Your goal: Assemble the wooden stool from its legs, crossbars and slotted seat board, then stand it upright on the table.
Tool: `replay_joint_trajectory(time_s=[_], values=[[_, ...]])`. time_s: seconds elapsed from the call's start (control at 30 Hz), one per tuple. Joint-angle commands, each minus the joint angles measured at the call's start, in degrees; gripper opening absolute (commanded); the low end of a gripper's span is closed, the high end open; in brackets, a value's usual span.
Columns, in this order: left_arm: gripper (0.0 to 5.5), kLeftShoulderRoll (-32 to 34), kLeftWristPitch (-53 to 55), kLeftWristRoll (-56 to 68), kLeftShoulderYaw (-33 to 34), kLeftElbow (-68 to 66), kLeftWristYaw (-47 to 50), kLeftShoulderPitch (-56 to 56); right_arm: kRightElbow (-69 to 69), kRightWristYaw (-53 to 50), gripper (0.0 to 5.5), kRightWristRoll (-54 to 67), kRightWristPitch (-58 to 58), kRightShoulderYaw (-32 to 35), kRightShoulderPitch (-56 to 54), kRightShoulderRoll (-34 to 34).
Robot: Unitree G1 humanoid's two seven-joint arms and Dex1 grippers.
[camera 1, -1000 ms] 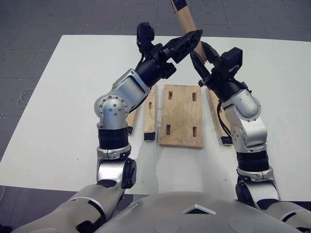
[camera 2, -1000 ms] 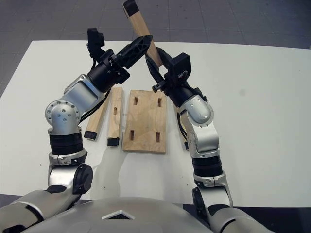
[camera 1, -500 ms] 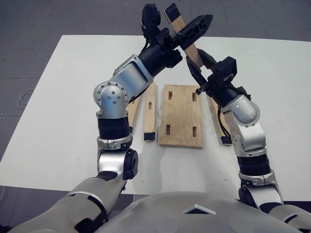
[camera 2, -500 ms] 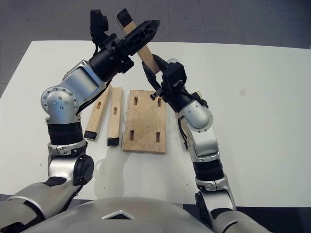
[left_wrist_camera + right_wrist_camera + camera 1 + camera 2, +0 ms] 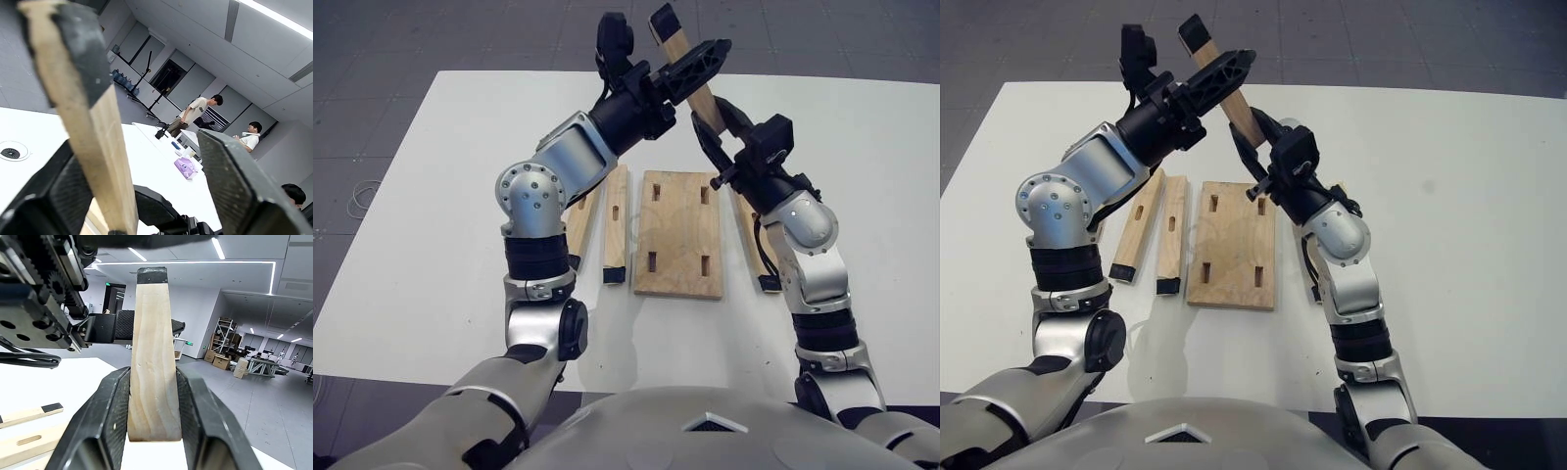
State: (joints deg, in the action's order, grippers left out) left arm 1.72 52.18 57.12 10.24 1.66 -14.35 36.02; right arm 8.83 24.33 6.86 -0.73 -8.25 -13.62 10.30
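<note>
Clamping the leg (image 5: 151, 357) — right gripper (image 5: 153, 378); left gripper (image 5: 139, 144) gapes around it.

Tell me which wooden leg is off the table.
The leg in the right gripper, in the air with its black end up; the other pieces lie flat beside the seat board.

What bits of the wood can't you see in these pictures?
Held leg: lower end, eye views, tucked between the right fingers.
Piece right of the seat board: eye views, mostly behind the right arm.
Leftmost piece: far end, eye views, behind the left arm.
</note>
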Motion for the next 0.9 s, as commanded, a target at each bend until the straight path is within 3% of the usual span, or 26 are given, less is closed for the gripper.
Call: replay_joint_trajectory(time_s=[0.03,0.47,0.9], values=[[2.86,1.2,-0.5,-0.1,0.7,0.6,-1.0,1.1,-0.2,-0.4,1.31,-0.3,2.0,0.8,0.7,0.9],[0.96,-0.9,0.2,1.9,0.1,2.5,-1.3,-0.9,0.9,0.0,1.31,-0.1,2.6,0.2,1.4,1.0],[0.46,3.2,-2.8,-5.9,-5.3,1.9,-6.0,-4.1,9.3,-0.6,1.31,3.7,10.5,1.8,0.4,0.2]])
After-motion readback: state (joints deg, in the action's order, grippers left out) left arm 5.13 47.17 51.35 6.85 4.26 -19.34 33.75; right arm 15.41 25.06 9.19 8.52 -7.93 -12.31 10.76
